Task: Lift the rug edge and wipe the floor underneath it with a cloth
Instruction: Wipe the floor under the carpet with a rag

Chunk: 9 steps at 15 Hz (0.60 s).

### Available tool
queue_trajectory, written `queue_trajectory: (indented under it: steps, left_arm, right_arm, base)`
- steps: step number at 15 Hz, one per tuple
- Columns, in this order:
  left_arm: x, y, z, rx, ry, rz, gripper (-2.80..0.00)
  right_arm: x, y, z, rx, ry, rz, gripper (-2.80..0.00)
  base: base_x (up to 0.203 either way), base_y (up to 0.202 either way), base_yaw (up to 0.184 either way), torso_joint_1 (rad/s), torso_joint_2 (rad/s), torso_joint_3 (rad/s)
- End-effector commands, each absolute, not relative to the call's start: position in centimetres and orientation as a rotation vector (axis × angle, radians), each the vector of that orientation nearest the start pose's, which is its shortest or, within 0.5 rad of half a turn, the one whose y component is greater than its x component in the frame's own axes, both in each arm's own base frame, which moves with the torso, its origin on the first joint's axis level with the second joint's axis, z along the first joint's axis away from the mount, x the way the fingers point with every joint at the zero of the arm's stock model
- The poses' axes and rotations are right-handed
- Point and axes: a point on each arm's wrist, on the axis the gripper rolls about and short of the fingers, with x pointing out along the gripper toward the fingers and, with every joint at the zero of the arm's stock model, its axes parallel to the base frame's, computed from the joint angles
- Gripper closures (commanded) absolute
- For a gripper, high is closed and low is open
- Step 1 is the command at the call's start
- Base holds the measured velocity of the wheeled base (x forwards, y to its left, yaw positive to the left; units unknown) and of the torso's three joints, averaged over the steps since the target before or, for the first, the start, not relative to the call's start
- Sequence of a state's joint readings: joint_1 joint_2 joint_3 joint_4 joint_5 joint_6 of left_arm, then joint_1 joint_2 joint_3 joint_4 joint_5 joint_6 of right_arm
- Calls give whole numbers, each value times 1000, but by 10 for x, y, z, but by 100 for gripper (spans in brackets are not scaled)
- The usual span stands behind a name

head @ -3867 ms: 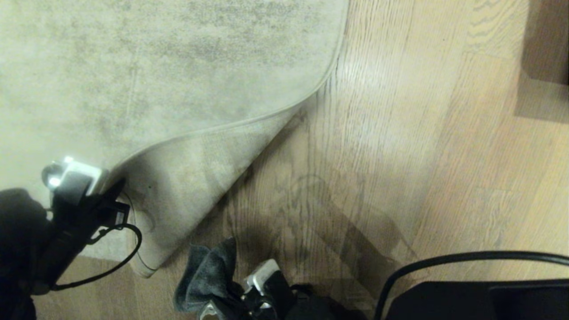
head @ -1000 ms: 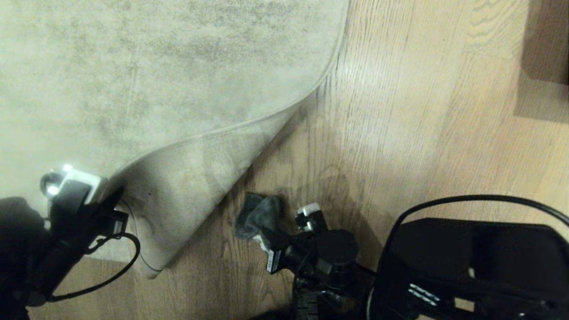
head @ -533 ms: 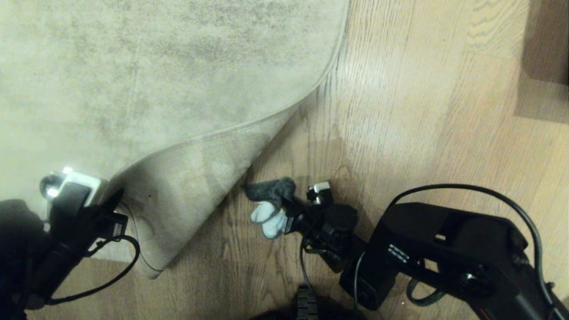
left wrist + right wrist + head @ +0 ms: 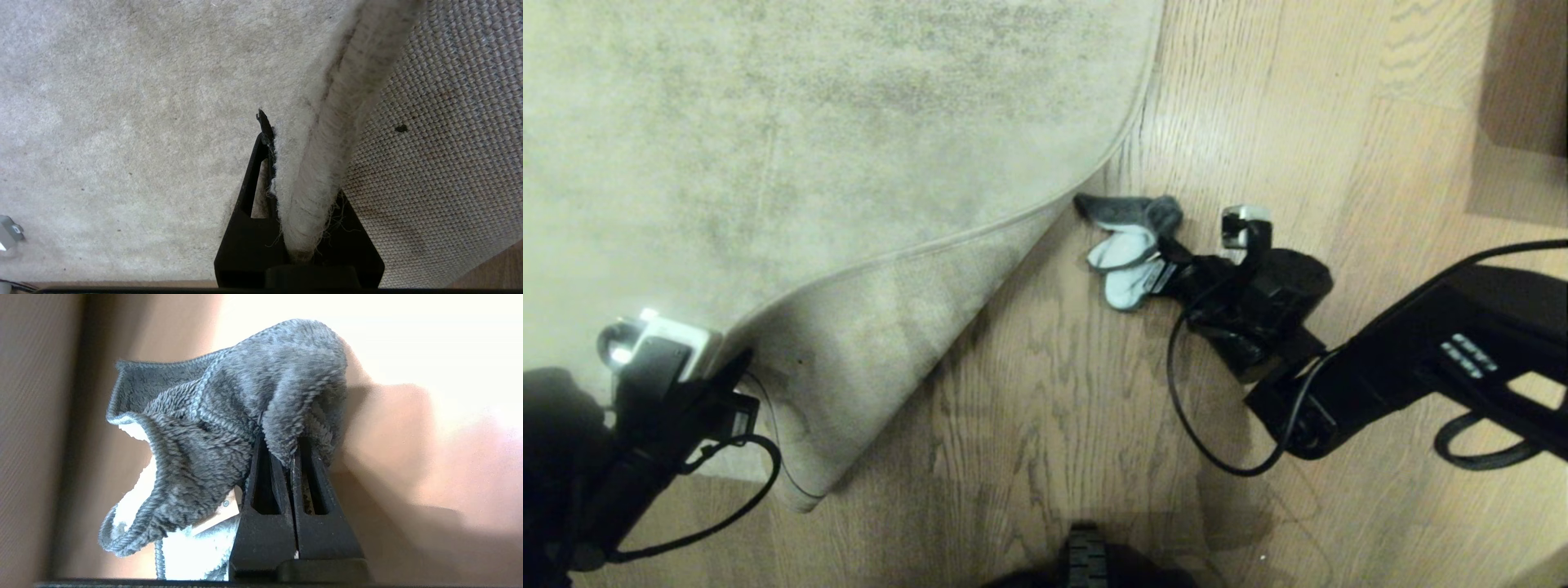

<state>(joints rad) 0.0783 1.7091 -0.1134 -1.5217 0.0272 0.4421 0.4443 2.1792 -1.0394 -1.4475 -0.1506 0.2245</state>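
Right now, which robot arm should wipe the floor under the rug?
The right one, probably. Its claw grips the cloth beside the lifted rug, while the left claw is busy clamping the rug's edge.

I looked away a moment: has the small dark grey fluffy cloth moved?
Yes. The small dark grey fluffy cloth, pinched in the right gripper, has travelled up the wood plank floor along the lifted pale grey-beige rug edge.

Head view down over the rug [image 4: 809, 147], wrist views close, sharing rug and cloth [image 4: 229, 428]
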Motion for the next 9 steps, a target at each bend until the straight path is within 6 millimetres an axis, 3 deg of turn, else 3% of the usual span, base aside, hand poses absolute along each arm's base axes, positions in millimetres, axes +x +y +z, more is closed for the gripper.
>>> queue_trajectory:
  steps: [1, 3, 9]
  left_arm:
    - [215, 15, 115, 444, 66, 83, 0]
    - [215, 12, 115, 444, 64, 73, 0]
    - [216, 12, 115, 444, 65, 69, 0]
  right_arm:
    - [340, 144, 208, 335, -372, 305, 0]
    - [314, 130, 225, 330, -385, 296, 0]
    - [266, 90, 223, 191, -352, 207, 0]
  base:
    - [0, 0, 0, 0, 0, 0]
    - [0, 0, 0, 0, 0, 0]
    - [0, 0, 0, 0, 0, 0]
